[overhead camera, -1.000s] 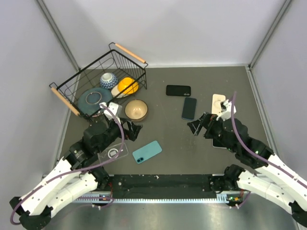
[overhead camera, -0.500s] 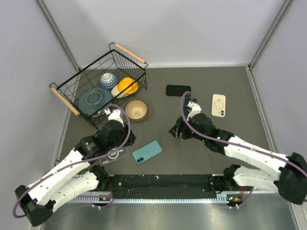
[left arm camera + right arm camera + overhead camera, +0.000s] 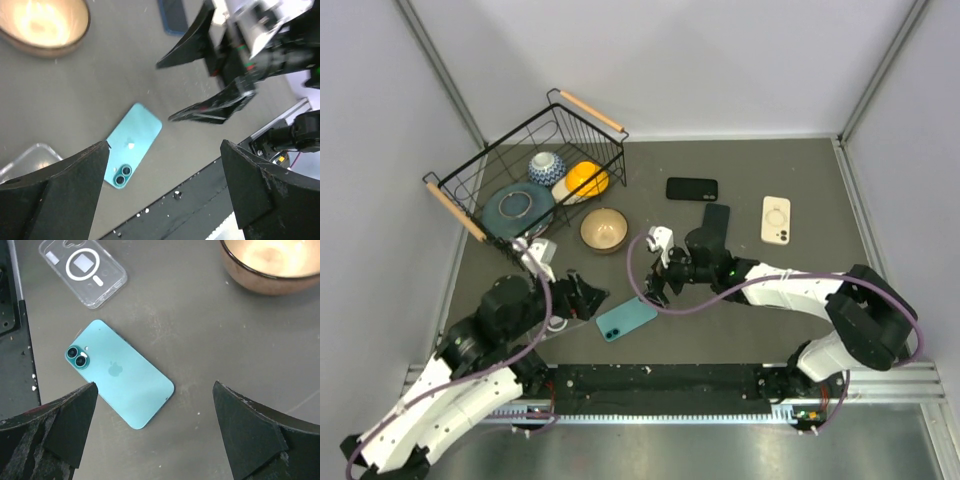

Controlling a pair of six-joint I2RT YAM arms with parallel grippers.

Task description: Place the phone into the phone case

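Note:
The teal phone (image 3: 626, 317) lies face down, camera lenses toward the near left, on the grey table; it also shows in the left wrist view (image 3: 132, 145) and the right wrist view (image 3: 120, 372). The clear phone case (image 3: 82, 271) lies just left of it; in the top view my left arm mostly hides it, and only a corner (image 3: 27, 155) shows in the left wrist view. My left gripper (image 3: 586, 297) (image 3: 165, 145) is open and empty, hovering at the phone's left. My right gripper (image 3: 656, 284) (image 3: 155, 385) is open and empty, above the phone's right end.
A tan bowl (image 3: 604, 229) stands behind the phone. A black wire basket (image 3: 470, 205) with dishes is at the back left. A black phone (image 3: 692, 188), a dark blue phone (image 3: 716, 215) and a cream case (image 3: 776, 219) lie at the back right. The black rail (image 3: 660, 378) runs along the near edge.
My right arm has swung left from the cream case to just over the teal phone. My left gripper has shifted nearer, to the phone's left end, now covering the clear case.

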